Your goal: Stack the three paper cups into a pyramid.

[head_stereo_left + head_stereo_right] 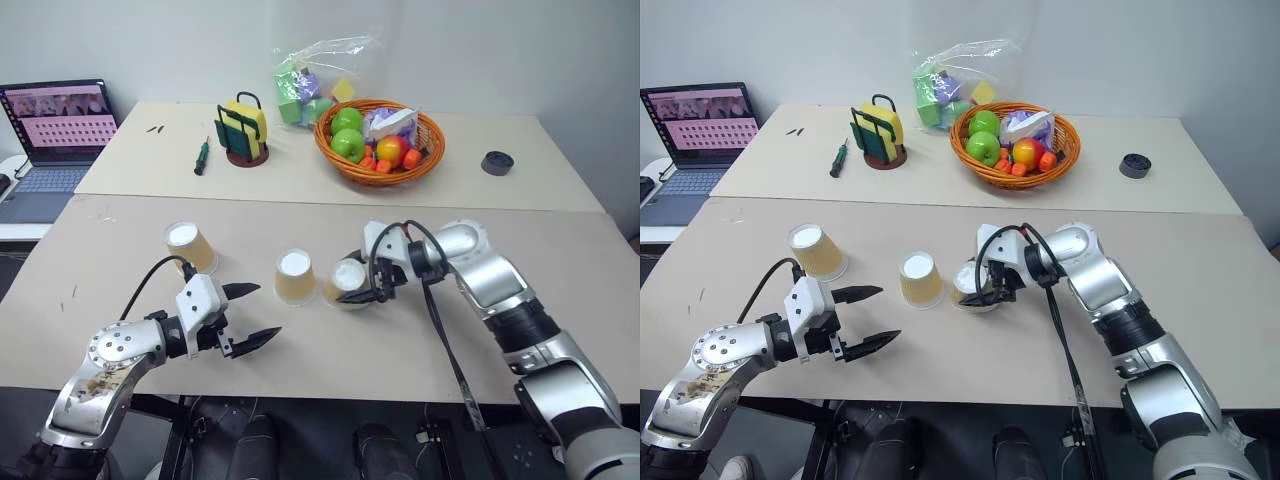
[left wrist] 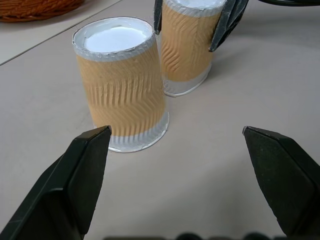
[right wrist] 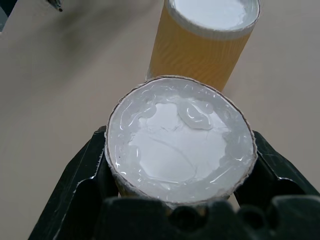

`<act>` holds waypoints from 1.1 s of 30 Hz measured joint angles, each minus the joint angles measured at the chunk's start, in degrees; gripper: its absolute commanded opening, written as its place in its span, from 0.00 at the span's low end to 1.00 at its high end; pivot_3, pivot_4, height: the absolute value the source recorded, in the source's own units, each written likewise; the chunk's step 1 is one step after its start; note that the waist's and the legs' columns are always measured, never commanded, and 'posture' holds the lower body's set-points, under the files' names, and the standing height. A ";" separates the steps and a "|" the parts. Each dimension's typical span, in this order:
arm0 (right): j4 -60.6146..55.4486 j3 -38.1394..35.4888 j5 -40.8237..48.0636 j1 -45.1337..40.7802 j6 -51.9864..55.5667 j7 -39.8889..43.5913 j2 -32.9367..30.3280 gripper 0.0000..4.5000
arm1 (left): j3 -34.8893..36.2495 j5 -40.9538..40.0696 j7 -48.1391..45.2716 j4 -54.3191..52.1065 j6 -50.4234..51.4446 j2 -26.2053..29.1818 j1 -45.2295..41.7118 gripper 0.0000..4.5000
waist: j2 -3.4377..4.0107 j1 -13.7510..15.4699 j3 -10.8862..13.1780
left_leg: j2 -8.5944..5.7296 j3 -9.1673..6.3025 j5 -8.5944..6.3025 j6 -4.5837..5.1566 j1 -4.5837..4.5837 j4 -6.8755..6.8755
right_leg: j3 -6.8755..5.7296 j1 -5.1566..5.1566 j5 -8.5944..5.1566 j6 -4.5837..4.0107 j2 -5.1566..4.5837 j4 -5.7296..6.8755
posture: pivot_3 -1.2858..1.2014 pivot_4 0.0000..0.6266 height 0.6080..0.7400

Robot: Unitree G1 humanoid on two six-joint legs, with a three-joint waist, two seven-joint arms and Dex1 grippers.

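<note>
While the pyramid is not yet built, all three paper cups stand inverted, white bases up, on the near table point(image 1: 560, 250). The right cup point(image 1: 348, 278) is clamped between the black fingers of the right gripper point(image 1: 368, 292), one finger on each side of its wall, as the left wrist view confirms. It sits just beside the middle cup point(image 1: 294, 276), close but apparently not touching at the rims. The left cup point(image 1: 190, 246) stands well apart, farther back and toward the robot's left.

The left gripper point(image 1: 252, 316) hangs with its jaws spread wide and nothing between them, nearer the robot than the middle cup and pointing toward it.

Key relation for the coming move: the held cup's long axis is close to upright, and the middle cup lies directly to the robot's left of it. Judged from this layout, the pair forms the base row (a narrow gap between them would still carry a top cup). The remaining left cup lies on the free gripper's side, so the left arm is the nearer one to fetch it.

Beyond the work area, a second table point(image 1: 130, 165) carries a wicker fruit basket point(image 1: 430, 150), a sponge holder point(image 1: 243, 130), a screwdriver point(image 1: 201, 158) and a bag of coloured blocks point(image 1: 310, 85); a laptop point(image 1: 55, 135) stands at far left.
</note>
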 measured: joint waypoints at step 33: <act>-33.53 -21.53 20.35 7.65 29.07 -20.52 -5.51 0.99 | 14.91 8.66 28.72 5.52 -3.79 -15.94 5.85 1.00 | -0.08 0.95 -0.03 | -0.05 -0.02 -0.01 -0.01 -0.07 0.12 | 0.01 -0.03 0.02 0.02 -0.05 -0.05 | 0.52 0.24 0.64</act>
